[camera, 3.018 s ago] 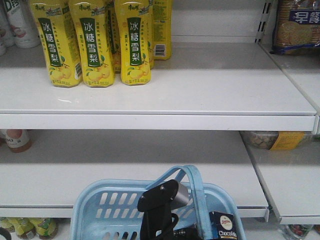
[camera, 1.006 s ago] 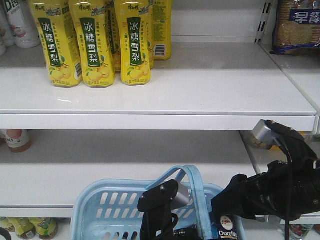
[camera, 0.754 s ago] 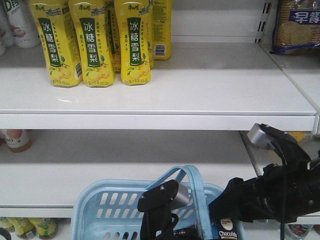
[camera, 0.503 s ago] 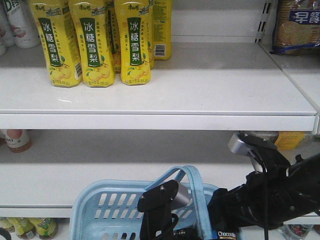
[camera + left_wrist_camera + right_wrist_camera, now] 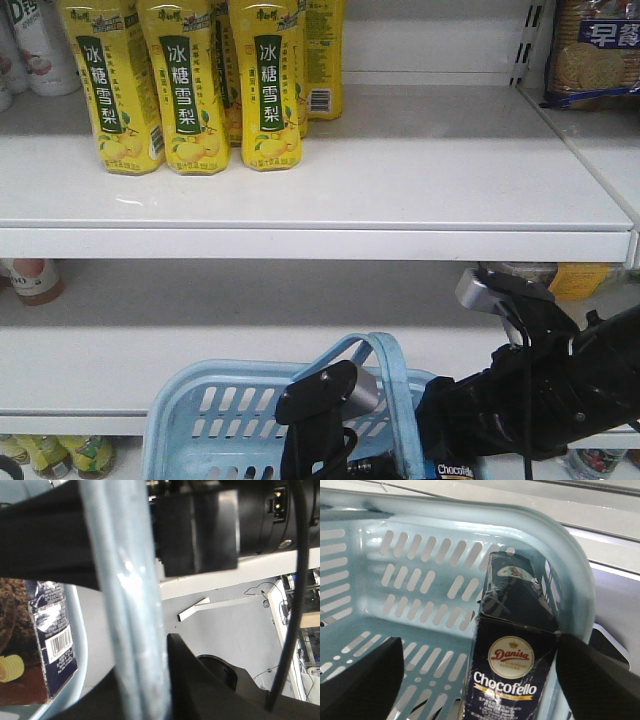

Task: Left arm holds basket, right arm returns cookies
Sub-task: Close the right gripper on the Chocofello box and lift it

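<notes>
Left gripper (image 5: 131, 630) clasps the arched handle (image 5: 125, 570) of the blue basket (image 5: 445, 506). Right gripper (image 5: 480, 645), fingers (image 5: 360, 680) spread apart, straddles the navy cookies box (image 5: 512, 670) standing in the basket's corner.

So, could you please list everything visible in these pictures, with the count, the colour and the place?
shelves: several levels, white, across the front view
yellow bottles: at least four, yellow with green labels, top shelf left
white bottles: two, cut off by the picture edge, white, top shelf far left
biscuit pack: one, blue, upper right shelf
tub: one, clear with yellow label, middle right shelf
small bottle: one, pinkish-brown, middle shelf far left
basket: one, light blue, bottom centre
cookie box: one, dark navy, upright in a basket corner
left claw: one, black, closed on the basket handle
right claw: one, black, open, either side of the cookie box
</notes>
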{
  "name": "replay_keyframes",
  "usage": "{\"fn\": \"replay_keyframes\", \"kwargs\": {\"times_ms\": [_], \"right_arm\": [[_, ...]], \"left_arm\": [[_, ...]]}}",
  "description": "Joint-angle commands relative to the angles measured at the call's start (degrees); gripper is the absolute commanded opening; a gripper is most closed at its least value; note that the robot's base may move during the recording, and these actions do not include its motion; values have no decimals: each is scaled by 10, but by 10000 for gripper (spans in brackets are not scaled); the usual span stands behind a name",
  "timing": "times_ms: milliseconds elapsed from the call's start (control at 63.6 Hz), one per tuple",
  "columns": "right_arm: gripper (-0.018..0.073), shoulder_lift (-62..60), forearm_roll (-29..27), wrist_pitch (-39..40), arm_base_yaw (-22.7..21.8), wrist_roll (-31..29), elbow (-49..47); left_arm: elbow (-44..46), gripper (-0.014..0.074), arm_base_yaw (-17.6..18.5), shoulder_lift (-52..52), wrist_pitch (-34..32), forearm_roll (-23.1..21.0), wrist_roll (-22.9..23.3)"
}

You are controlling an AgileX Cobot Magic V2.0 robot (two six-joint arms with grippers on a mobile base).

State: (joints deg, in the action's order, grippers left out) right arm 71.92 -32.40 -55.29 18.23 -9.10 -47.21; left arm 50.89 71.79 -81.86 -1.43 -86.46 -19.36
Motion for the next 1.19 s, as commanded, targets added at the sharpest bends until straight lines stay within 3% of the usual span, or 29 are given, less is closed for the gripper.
{"fn": "replay_keyframes", "kwargs": {"times_ms": [0,409,943,1179], "right_arm": [[594,-6,15,-3,-1,1,-16],[573,-6,30,-2,-1,12,-16],[519,-6,-26,-6,-1,-13,-16],[522,18,-22,8,28,-14,-16]], "left_arm": [[18,-6,1,24,-9,11,-7],[18,-6,1,24,-9,11,-7],[18,-6,1,24,-9,11,-7],[18,-6,1,24,-9,11,-7]]}}
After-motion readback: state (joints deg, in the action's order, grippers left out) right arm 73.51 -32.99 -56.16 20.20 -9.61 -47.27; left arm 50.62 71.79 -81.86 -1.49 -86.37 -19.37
